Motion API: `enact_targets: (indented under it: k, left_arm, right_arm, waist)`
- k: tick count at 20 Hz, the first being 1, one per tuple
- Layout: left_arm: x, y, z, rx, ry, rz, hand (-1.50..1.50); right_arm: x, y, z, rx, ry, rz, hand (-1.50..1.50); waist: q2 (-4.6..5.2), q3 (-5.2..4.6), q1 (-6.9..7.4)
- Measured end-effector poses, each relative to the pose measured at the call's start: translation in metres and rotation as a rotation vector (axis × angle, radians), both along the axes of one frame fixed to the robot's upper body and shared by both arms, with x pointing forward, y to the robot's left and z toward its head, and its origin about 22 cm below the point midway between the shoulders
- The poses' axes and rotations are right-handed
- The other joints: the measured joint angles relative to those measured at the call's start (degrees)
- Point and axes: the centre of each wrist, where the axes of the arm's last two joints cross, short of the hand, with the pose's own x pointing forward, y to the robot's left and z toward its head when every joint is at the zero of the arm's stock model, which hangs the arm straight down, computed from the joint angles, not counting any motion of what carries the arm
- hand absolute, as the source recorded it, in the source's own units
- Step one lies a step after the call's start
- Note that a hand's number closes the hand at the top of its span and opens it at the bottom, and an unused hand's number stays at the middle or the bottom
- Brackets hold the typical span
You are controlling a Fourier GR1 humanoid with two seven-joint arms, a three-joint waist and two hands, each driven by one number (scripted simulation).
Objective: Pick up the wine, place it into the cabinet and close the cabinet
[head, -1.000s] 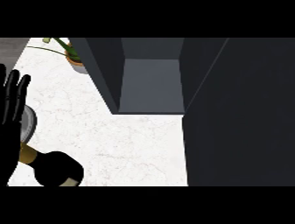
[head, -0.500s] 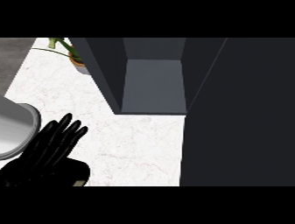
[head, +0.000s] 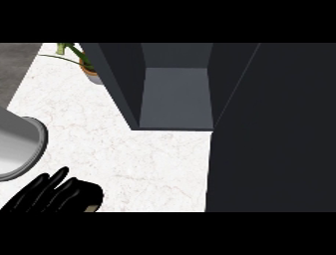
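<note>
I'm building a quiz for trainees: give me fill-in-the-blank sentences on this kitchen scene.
The cabinet stands ___, its inside showing.
In the head view, the potted plant sits at the cabinet's ___ side.
Only the robot's ___ hand shows, low in the view.
Missing words: open; left; left.

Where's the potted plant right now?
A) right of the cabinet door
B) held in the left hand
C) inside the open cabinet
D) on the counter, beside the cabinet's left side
D: the potted plant stands on the counter at the head view's top left, right beside the left side wall of the open cabinet, outside its compartment.
</note>
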Motion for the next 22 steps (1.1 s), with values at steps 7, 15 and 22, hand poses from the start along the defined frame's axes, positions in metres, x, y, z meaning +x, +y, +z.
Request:
enact_targets:
  k: [7,15,22]
  left_arm:
    - [-0.001,0.012,0.006,0.017,0.044,0.028,-1.5]
    - [0.002,0.025,0.016,0.019,0.075,0.096,-1.5]
    - [0.01,0.049,0.038,0.009,0.05,0.151,-1.5]
  right_arm:
    - [0.0,0.002,0.005,0.004,0.01,0.004,-1.5]
    - [0.004,0.005,0.014,-0.003,0.019,-0.011,-1.5]
    - [0.006,0.004,0.019,-0.015,0.023,-0.023,-1.5]
  waist:
    - [0.07,0.05,0.18]
    - [-0.06,0.06,0.32]
    - [-0.07,0.06,0.12]
